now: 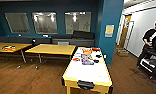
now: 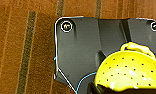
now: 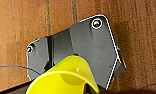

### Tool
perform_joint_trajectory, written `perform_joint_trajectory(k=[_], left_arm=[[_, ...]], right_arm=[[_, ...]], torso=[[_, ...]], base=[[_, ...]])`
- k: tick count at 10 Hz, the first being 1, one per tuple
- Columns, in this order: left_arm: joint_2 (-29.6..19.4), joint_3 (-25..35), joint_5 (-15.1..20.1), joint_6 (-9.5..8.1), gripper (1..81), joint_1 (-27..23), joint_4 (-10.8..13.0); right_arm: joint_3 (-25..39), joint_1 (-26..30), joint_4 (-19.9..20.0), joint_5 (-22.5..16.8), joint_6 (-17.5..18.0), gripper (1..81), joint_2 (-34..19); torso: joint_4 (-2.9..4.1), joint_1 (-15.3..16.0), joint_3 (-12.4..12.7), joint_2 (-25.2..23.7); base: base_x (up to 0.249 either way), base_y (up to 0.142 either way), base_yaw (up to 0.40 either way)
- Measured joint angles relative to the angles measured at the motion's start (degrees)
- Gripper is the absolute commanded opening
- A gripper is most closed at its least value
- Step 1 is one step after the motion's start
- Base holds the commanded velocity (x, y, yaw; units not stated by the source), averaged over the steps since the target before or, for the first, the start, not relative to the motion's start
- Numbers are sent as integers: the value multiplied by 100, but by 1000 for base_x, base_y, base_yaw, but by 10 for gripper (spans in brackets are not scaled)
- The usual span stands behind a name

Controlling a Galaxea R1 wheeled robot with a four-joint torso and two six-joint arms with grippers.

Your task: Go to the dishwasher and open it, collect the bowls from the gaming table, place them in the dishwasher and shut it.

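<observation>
We see a yellow perforated plastic bowl [image 2: 130, 72] at our left wrist. A plain yellow plastic bowl [image 3: 64, 77] sits at our right wrist. We cannot tell either claw's state; a yellow-edged, white-topped games table [image 1: 87, 71] stands at twelve o'clock.

White-topped, yellow-edged table [image 1: 90, 72] on wooden floor [image 1: 24, 80].
Bearing colourful flat packets [image 1: 87, 59] and small dark items [image 1: 96, 60] (all toward far end).

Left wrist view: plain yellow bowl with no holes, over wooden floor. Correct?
Not quite. In the left wrist view the yellow bowl is dotted with small holes, like a colander. The rest holds: it is yellow and sits over the wooden floor.
</observation>
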Motion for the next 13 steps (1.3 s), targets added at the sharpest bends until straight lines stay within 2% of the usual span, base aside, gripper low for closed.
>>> perform_joint_trajectory(k=[9,13], left_arm=[[15,0,13,0,10,35,12],[65,-77,13,0,10,35,20]], right_arm=[[-1,-20,-5,-15,0,10,18],[-4,-20,-7,-17,0,10,18]], torso=[[0,0,0,0],[0,0,0,0]], base=[[0,0,-11],[0,0,-294]])
